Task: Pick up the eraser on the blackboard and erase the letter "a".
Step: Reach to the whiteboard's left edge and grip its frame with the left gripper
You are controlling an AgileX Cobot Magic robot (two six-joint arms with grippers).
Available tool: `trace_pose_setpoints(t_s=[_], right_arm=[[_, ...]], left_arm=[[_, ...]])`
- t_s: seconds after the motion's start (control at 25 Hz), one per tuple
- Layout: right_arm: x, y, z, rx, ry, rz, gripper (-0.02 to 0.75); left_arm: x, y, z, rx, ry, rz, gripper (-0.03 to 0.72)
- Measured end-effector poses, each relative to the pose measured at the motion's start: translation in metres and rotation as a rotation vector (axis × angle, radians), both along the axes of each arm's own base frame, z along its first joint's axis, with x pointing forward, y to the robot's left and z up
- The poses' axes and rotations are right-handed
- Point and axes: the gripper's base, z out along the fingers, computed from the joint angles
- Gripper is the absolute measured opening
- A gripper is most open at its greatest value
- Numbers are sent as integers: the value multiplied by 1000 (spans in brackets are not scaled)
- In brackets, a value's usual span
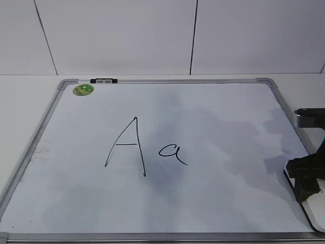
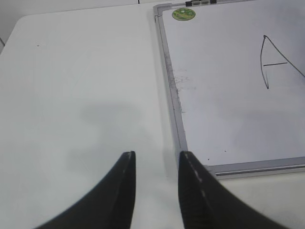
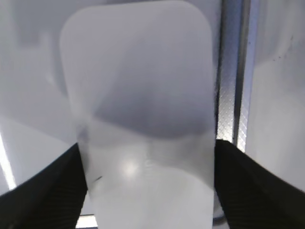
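Observation:
The blackboard [image 1: 167, 203] is a white dry-erase board with a grey frame lying flat on the table. It bears a tall capital "A" [image 1: 127, 147] and, to its right, the small letter "a" [image 1: 172, 152]. The eraser [image 3: 143, 95], a white rounded block, fills the right wrist view beside the board's right frame rail. In the exterior view it [image 1: 316, 218] lies at the board's front right corner. My right gripper [image 1: 304, 180] has a finger flush against each long side of the eraser. My left gripper [image 2: 156, 164] is open and empty over the bare table, left of the board's front left corner [image 2: 190, 162].
A round green sticker [image 1: 83, 90] and a small black-and-white clip [image 1: 103, 80] sit at the board's far left corner. The white table [image 2: 71, 95] extends left of the board. A white panelled wall stands behind.

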Motion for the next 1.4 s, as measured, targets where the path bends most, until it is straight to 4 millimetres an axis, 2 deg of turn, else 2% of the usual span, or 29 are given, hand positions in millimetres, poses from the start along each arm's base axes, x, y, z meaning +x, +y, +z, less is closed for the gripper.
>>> trace_pose_setpoints(t_s=[0.48, 1.12, 1.28, 1.4], right_arm=[[1, 0, 0, -1, -5, 1, 542], [1, 1, 1, 14, 5, -12, 536], [3, 2, 8, 10, 36, -20, 536], [7, 2, 21, 7, 19, -20, 536]], left_arm=[[0, 0, 0, 0, 0, 0, 235], [0, 0, 0, 0, 0, 0, 235], [0, 0, 0, 0, 0, 0, 235], [0, 0, 0, 0, 0, 0, 235]])
